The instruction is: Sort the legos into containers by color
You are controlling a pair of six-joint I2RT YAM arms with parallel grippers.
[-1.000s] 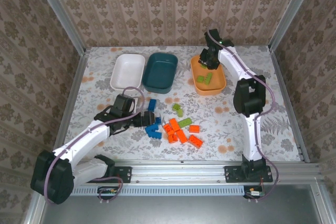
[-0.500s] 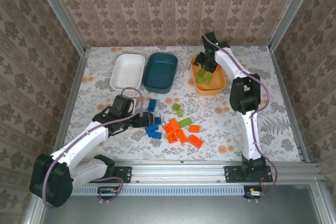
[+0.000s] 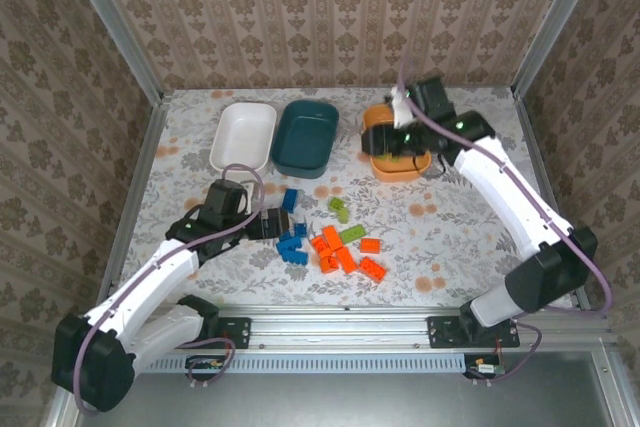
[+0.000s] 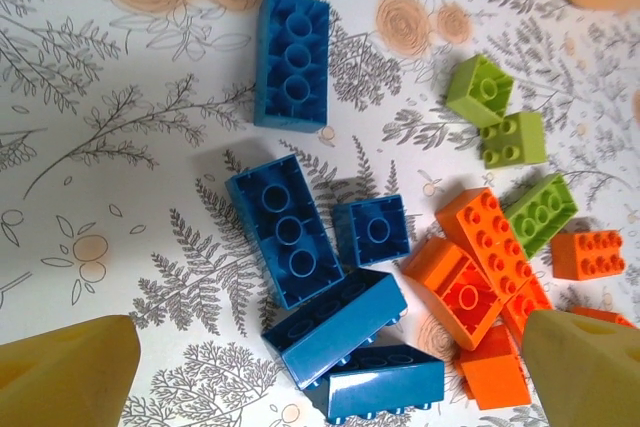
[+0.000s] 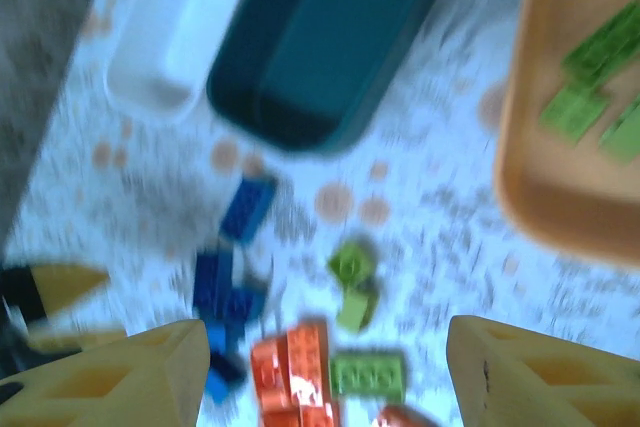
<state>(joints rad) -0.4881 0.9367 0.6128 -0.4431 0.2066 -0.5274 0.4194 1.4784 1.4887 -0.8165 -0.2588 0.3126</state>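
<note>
Loose legos lie mid-table: a blue cluster (image 3: 292, 247), a lone blue brick (image 3: 289, 200), an orange cluster (image 3: 342, 253) and light green bricks (image 3: 342, 210). My left gripper (image 3: 273, 225) hangs open right over the blue cluster (image 4: 335, 327), with nothing between its yellow fingers (image 4: 65, 377). The right gripper (image 3: 378, 145) is open and empty over the near-left part of the orange container (image 3: 405, 171). Green bricks (image 5: 590, 72) lie inside that orange container (image 5: 560, 177). The white container (image 3: 243, 136) and dark teal container (image 3: 305, 136) hold no bricks that I can see.
Patterned walls and metal posts enclose the table on three sides. The arm bases and a rail run along the near edge. Orange bricks (image 4: 465, 287) and green bricks (image 4: 513, 139) crowd close to the right of the blue ones. The right wrist view is motion-blurred.
The right gripper has opened over the orange container and the arm has swung, its elbow out to the right and the gripper nearer. My left gripper has barely shifted over the blue bricks.
</note>
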